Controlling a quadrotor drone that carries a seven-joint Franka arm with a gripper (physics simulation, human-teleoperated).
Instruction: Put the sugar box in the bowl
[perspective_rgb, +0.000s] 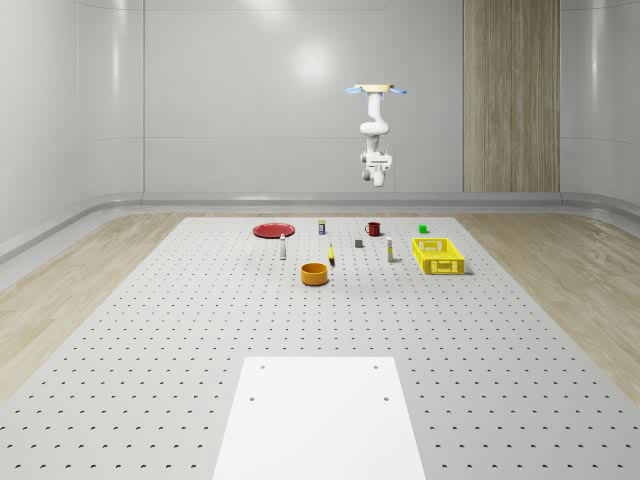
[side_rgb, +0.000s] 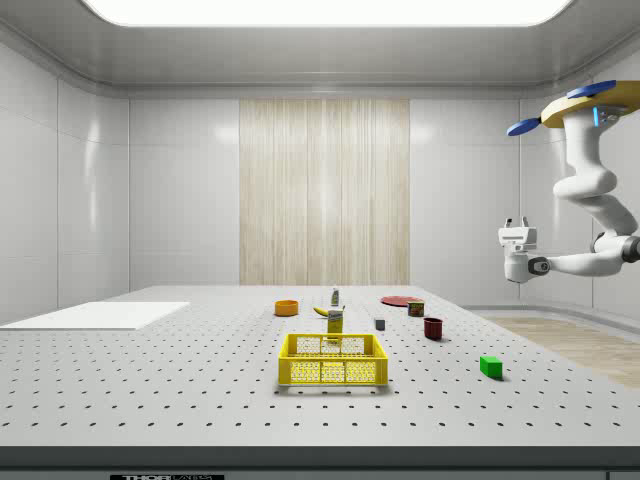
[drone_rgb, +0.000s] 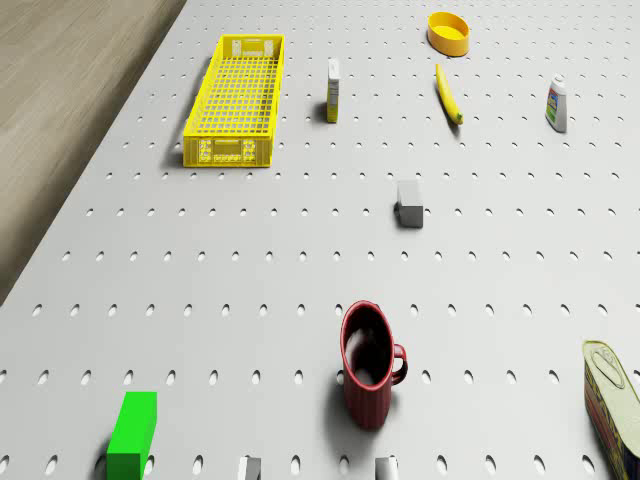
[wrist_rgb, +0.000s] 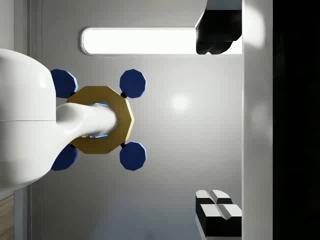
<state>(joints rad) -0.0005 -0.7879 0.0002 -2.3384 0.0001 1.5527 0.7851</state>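
The sugar box (perspective_rgb: 390, 252) (drone_rgb: 333, 90) (side_rgb: 335, 320) stands upright on the perforated table, next to the yellow crate. The orange bowl (perspective_rgb: 315, 273) (drone_rgb: 448, 32) (side_rgb: 287, 308) sits empty a little farther toward the table's middle, apart from the box. The drone (perspective_rgb: 378, 90) (side_rgb: 590, 105) hovers high just beyond the table's far end, behind the red mug. Its arm hangs bent below it, and my gripper (side_rgb: 517, 226) (wrist_rgb: 200, 122) points upward, well above every object. Its fingers (wrist_rgb: 217, 215) are spread apart, open, with nothing between them.
A yellow crate (perspective_rgb: 438, 255) (drone_rgb: 237, 98), a banana (drone_rgb: 449, 95), a small bottle (drone_rgb: 557, 103), a grey block (drone_rgb: 408, 203), a red mug (drone_rgb: 370, 365), a green cube (drone_rgb: 132, 435), a can (drone_rgb: 612, 395) and a red plate (perspective_rgb: 272, 230) lie on the table. A white panel (perspective_rgb: 320, 415) covers the near end.
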